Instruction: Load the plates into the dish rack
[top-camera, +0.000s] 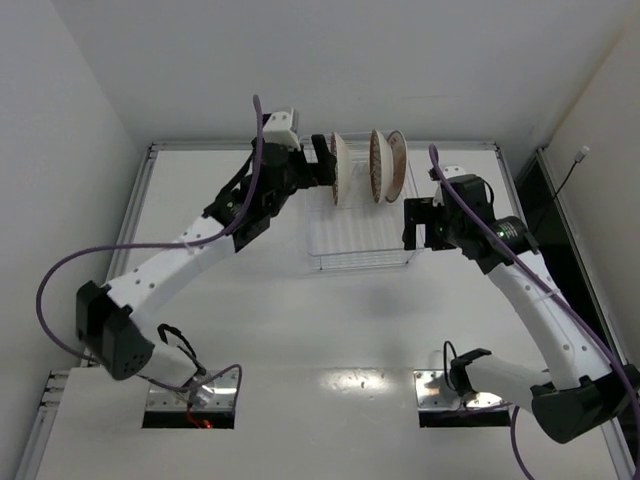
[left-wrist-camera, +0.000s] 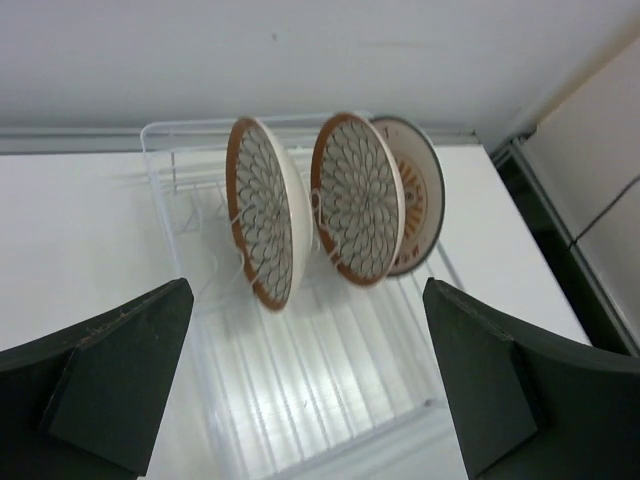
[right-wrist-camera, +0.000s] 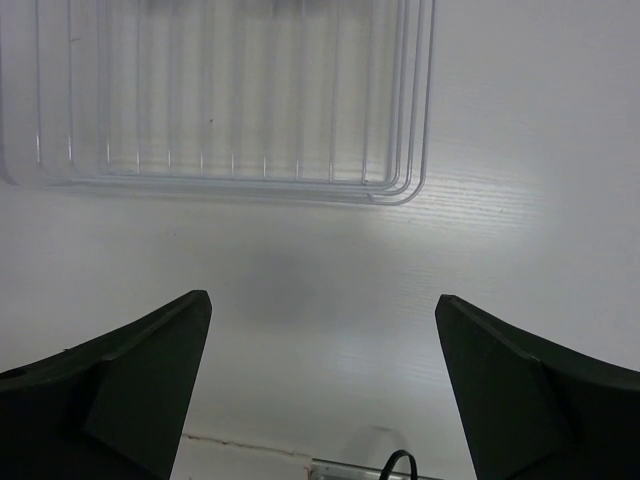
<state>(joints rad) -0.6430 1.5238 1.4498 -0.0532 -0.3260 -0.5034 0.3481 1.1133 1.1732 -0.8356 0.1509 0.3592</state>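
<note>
Three plates stand on edge in the far end of the white wire dish rack (top-camera: 365, 262). Two are brown-rimmed petal-pattern plates (left-wrist-camera: 265, 210) (left-wrist-camera: 358, 197), and behind them leans a white plate with a dark ring (left-wrist-camera: 422, 195). In the top view they show as a left plate (top-camera: 340, 170), a middle plate (top-camera: 379, 165) and a right plate (top-camera: 398, 163). My left gripper (top-camera: 323, 165) hangs just left of the left plate; it is open (left-wrist-camera: 308, 292) with nothing between its fingers. My right gripper (top-camera: 415, 226) is beside the rack's right side, open (right-wrist-camera: 322, 298) and empty over bare table.
The near half of the rack (right-wrist-camera: 400, 188) holds nothing. A raised white frame (top-camera: 150, 160) edges the table, with walls close at the back and left. A dark gap (top-camera: 540, 200) runs along the right side. Purple cables (top-camera: 60, 275) loop off both arms.
</note>
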